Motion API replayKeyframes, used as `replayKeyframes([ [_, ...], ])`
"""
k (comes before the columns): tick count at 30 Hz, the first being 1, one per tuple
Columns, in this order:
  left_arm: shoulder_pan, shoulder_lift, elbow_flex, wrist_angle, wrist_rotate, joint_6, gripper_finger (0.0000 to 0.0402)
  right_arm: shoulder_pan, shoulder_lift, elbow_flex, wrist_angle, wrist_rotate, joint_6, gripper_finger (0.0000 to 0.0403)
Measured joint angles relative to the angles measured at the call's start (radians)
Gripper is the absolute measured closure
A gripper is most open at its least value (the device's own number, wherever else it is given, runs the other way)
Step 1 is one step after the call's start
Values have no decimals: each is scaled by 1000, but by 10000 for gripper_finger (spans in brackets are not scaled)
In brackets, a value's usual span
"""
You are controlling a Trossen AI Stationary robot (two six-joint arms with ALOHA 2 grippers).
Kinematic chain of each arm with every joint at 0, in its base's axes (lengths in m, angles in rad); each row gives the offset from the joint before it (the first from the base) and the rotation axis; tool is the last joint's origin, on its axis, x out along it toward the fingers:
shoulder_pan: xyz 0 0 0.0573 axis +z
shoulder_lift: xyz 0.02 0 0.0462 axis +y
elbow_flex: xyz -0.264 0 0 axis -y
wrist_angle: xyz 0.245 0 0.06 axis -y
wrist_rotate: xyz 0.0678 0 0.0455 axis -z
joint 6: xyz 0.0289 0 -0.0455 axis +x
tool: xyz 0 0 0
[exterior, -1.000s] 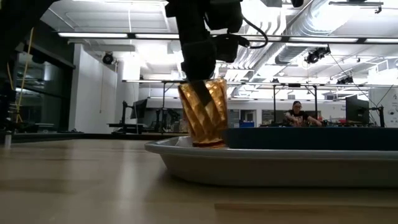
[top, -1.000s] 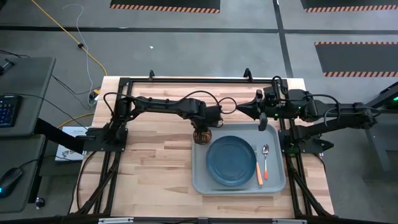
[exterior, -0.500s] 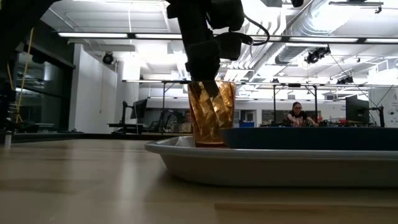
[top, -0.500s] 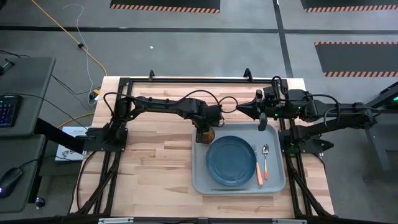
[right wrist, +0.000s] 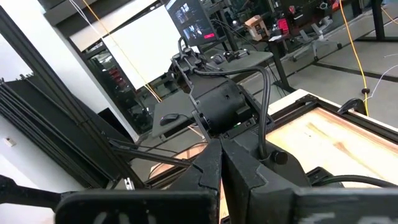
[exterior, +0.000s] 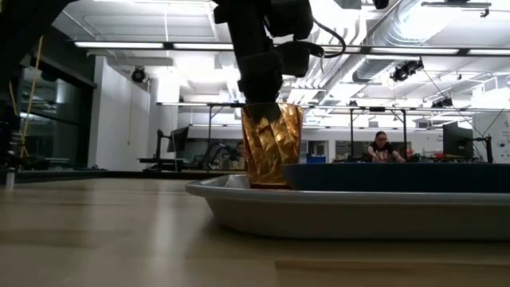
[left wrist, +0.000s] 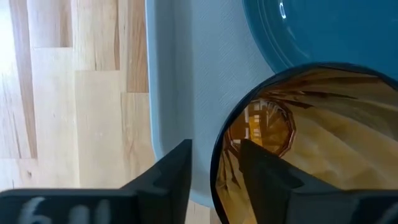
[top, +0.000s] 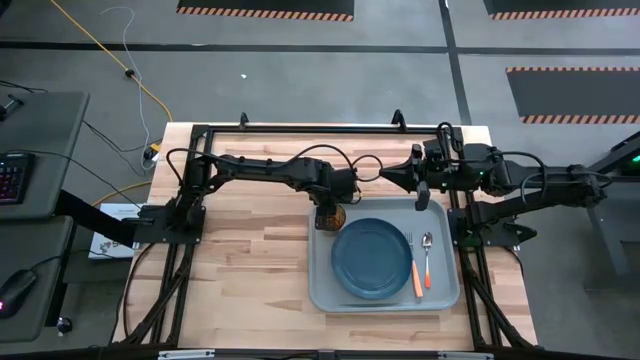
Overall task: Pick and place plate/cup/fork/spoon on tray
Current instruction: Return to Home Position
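The amber cup (top: 335,216) stands upright on its base in the far left corner of the grey-blue tray (top: 325,290), beside the teal plate (top: 372,258). The orange-handled fork (top: 415,270) and the silver spoon (top: 427,258) lie on the tray right of the plate. My left gripper (left wrist: 214,149) points down over the cup (left wrist: 311,143), slightly open. One finger is inside the cup and one outside, and tray shows between the outer finger and the rim. My right gripper (top: 423,195) waits shut and empty above the tray's far edge. My left gripper stands astride the cup's wall at its rim (left wrist: 216,168), coming from above. The outer finger (left wrist: 168,174) is clear of the rim. Whether the inner finger (left wrist: 264,174) touches the wall, I cannot tell. The cup (exterior: 271,143) rests on the tray.
Bare wood (top: 250,260) lies left of the tray. A black frame (top: 300,130) runs along the table's far edge and sides. In the low view a person (exterior: 381,143) sits far off in the room behind.
My left gripper has barely moved, but has opened slightly. The cup, tilted a second ago, now stands upright on the tray next to the plate.
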Motion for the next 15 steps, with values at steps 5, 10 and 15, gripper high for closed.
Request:
replayKeyframes([
  [5,2,0,14,-2,0,-6,239,0,0,0,0,0,-1,402],
  [10,3,0,67,-2,0,-8,205,0,0,0,0,0,-1,402],
  [15,5,0,136,-14,0,-6,184,0,0,0,0,0,-1,402],
])
